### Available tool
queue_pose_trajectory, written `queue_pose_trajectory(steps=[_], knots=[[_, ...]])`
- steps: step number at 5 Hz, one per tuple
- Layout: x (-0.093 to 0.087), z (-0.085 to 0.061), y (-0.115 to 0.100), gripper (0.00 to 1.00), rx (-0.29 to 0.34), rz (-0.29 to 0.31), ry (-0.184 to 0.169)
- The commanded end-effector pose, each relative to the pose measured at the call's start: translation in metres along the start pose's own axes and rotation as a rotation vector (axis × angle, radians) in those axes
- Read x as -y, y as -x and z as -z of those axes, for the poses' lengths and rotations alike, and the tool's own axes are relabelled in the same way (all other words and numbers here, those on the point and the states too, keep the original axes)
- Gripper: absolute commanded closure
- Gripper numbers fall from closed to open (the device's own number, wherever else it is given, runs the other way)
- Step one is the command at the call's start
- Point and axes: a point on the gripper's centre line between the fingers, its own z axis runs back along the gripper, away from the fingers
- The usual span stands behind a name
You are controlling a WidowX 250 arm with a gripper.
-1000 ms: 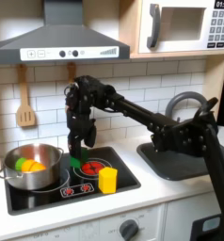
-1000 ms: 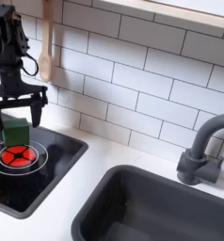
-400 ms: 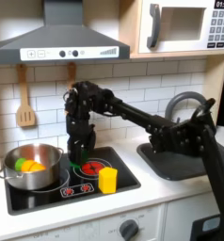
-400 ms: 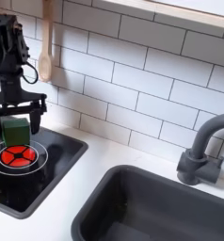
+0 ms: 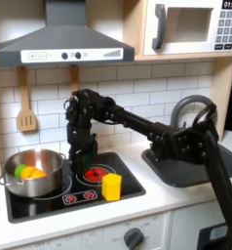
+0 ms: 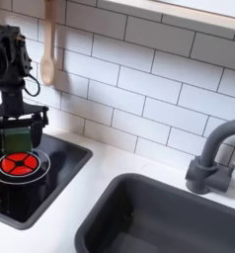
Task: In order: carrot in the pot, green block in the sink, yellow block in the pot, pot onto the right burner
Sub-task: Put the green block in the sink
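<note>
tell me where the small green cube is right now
The small green cube sits at the back of the black stovetop at the second exterior view's left, between the fingers of the gripper, just behind the red burner.

End effector [image 6: 18, 135] now lower than a second ago, dropped down over the green block [image 6: 18, 137] at the 12 o'clock edge of the red burner [image 6: 19, 163]. Fingers, earlier spread wide above the block, now stand just as wide, flanking its two sides. In the first exterior view the arm's wrist [image 5: 85, 137] sits lower toward the stovetop.
</note>
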Motion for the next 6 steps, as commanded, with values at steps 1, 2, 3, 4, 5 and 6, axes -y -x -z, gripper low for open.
queue_pose_trajectory(steps=[1,2,3,4,5,6], knots=[[-0.001,0.008,-0.001,0.56,0.001,-0.017,-0.006],[0.005,0.005,0.004,1.0,0.018,-0.006,0.004],[0.015,0.0,0.016,1.0,0.029,0.032,0.03],[0.031,0.003,0.045,1.0,0.006,0.103,0.038],[0.051,0.0,0.072,1.0,0.0,0.183,0.056],[0.066,-0.005,0.089,1.0,0.009,0.246,0.071]])
